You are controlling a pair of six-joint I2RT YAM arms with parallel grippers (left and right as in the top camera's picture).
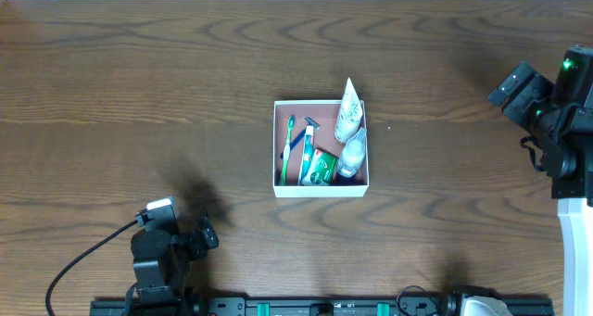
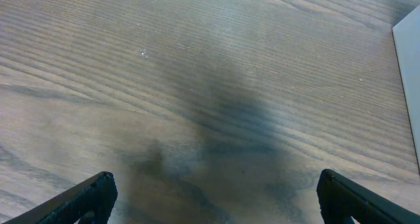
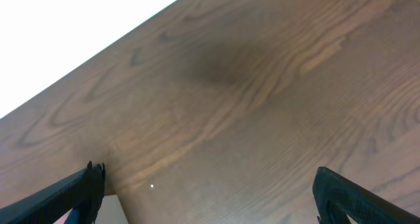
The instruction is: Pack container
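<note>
The container (image 1: pixel 321 191) is a shallow square box with white walls and a pink-brown inside, at the table's middle in the overhead view. In it lie a green toothbrush (image 1: pixel 287 149), a blue razor (image 1: pixel 305 147), a small green packet (image 1: pixel 322 168), a white tube (image 1: pixel 348 112) and a clear bottle (image 1: pixel 352 156). My left gripper (image 1: pixel 206 234) is open and empty, far to the front left of the container; its wrist view (image 2: pixel 216 184) shows bare wood and the container's wall (image 2: pixel 410 66). My right gripper (image 1: pixel 512 84) is open and empty at the far right (image 3: pixel 207 181).
The dark wooden table (image 1: pixel 139 94) runs to a white back edge. A black cable (image 1: pixel 88 256) trails from the left arm at the front left. A corner of the container (image 3: pixel 113 211) shows at the bottom left of the right wrist view.
</note>
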